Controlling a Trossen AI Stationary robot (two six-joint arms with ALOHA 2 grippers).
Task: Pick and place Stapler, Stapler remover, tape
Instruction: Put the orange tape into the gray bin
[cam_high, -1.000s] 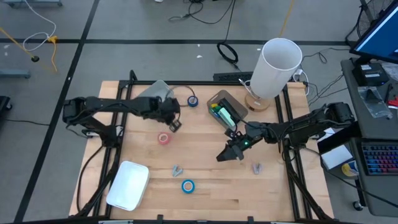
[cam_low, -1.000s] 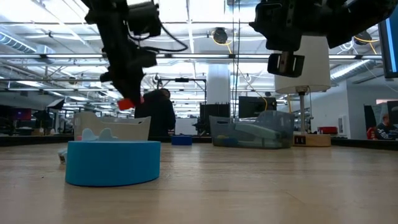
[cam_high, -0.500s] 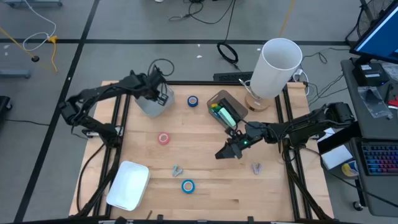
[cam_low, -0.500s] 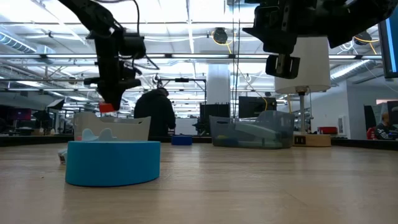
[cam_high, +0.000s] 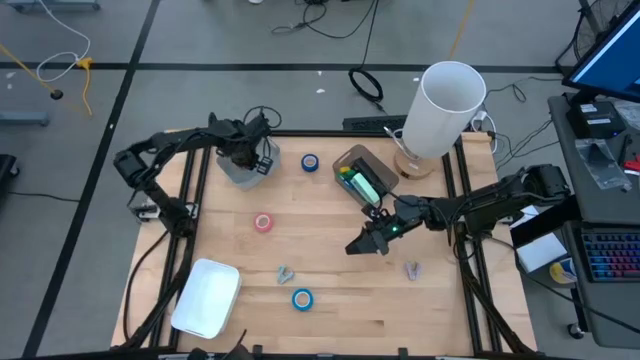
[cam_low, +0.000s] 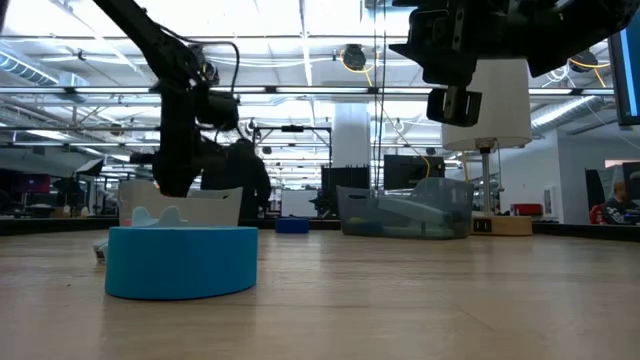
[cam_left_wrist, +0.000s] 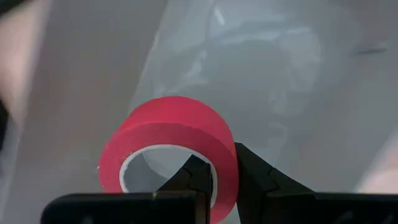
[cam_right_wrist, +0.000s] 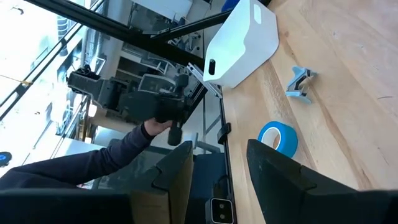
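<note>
Having swung from mid-table to over the clear bin (cam_high: 243, 166) at the far left corner, the left claw (cam_left_wrist: 214, 171) stays clamped on the red tape roll (cam_left_wrist: 169, 147), ready to drop, while the right claw (cam_high: 366, 245) waits part-open and empty beside the stapler tray (cam_high: 365, 175).

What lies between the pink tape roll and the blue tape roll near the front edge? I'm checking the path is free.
In the high view, a small light-blue stapler remover lies between the pink tape roll and the blue tape roll; otherwise bare wood.
</note>
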